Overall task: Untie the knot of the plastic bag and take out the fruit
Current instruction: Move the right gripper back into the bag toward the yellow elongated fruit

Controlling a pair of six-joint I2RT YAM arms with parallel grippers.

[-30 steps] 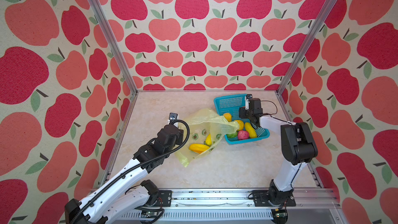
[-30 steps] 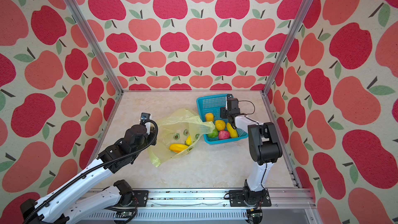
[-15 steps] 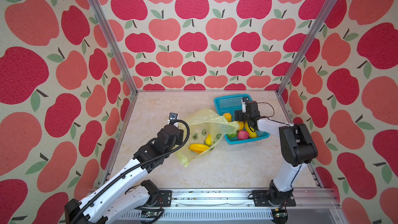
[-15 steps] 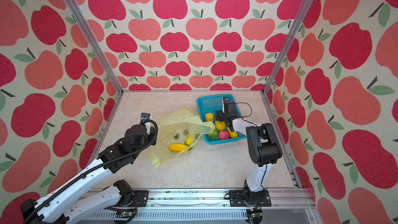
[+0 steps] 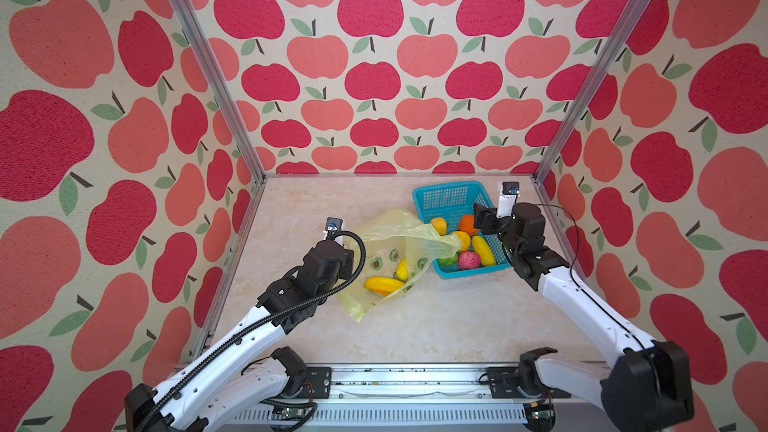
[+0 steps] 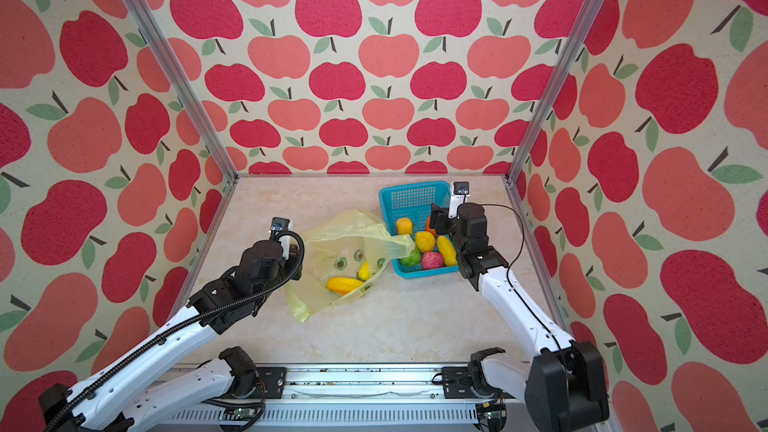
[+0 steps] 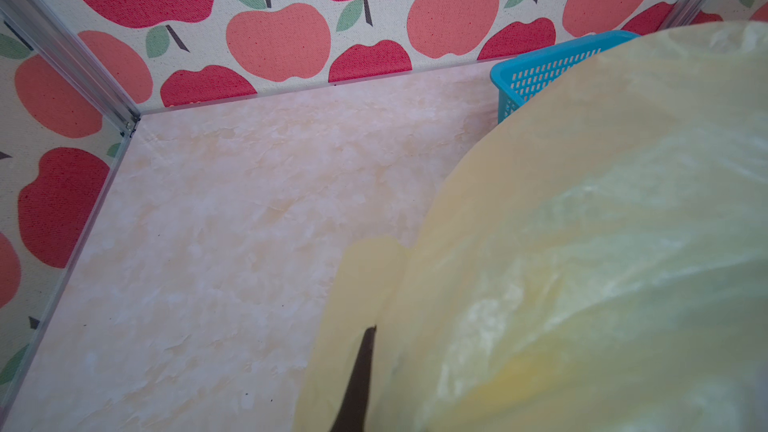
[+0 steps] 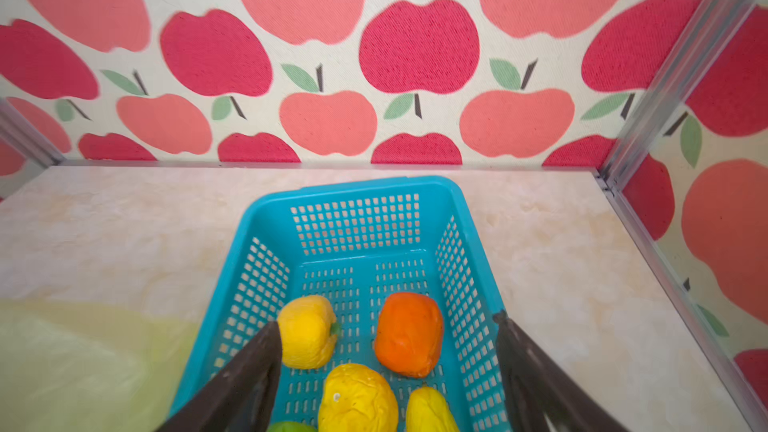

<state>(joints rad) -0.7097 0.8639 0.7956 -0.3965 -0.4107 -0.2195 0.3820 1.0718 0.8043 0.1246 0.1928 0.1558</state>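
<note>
High at the front in both top views, peering down and inward across the whole table (image 5: pixel 415 326), nearly the same sight twice. From the left wrist, jammed right up against the plastic bag (image 7: pixel 582 243), facing the back wall (image 7: pixel 291 35); from the right wrist, close above the basket (image 8: pixel 361 193), facing that wall too. Shared by both wrists: basket rim, bag edge, back wall.

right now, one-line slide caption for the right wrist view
Right gripper open above the blue basket, orange and yellow fruit inside, the bag beside it.
</note>
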